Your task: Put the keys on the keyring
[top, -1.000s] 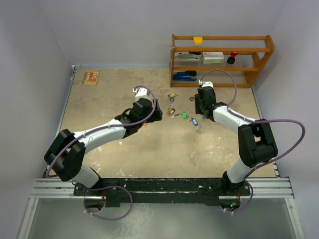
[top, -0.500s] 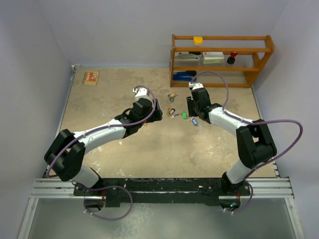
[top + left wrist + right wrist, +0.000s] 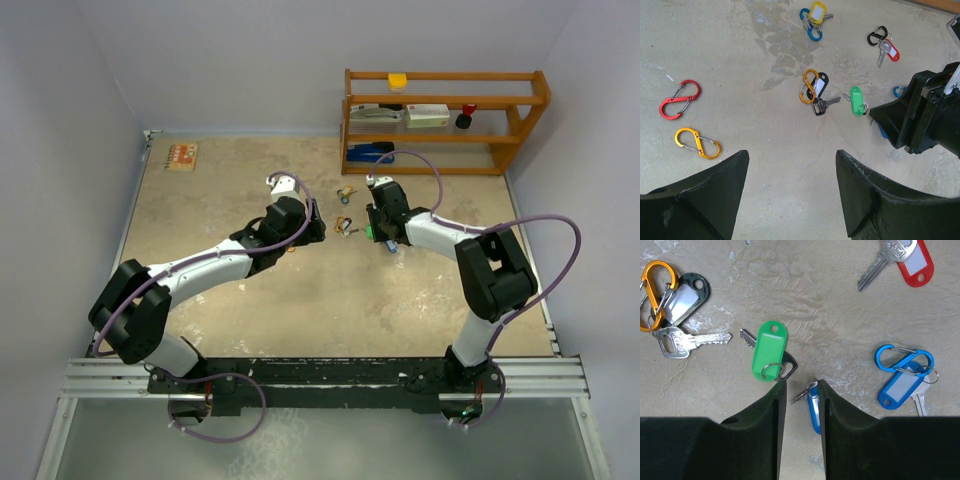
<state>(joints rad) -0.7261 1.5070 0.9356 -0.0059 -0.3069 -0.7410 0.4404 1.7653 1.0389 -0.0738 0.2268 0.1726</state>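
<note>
Keys (image 3: 769, 347) look tiny, light, slippery. My right end effector (image 3: 800, 385) is narrow around the blue key (image 3: 813, 415); I'd pinch its flat plastic end. Left end effector (image 3: 790, 155) is wide, empty.

Silver keys (image 3: 690, 340); green tag (image 3: 769, 350), red tag (image 3: 916, 262), blue tag (image 3: 899, 388), yellow tag (image 3: 817, 10); orange clip (image 3: 696, 143), red clip (image 3: 679, 99); mottled beige surface (image 3: 815, 305).
</note>
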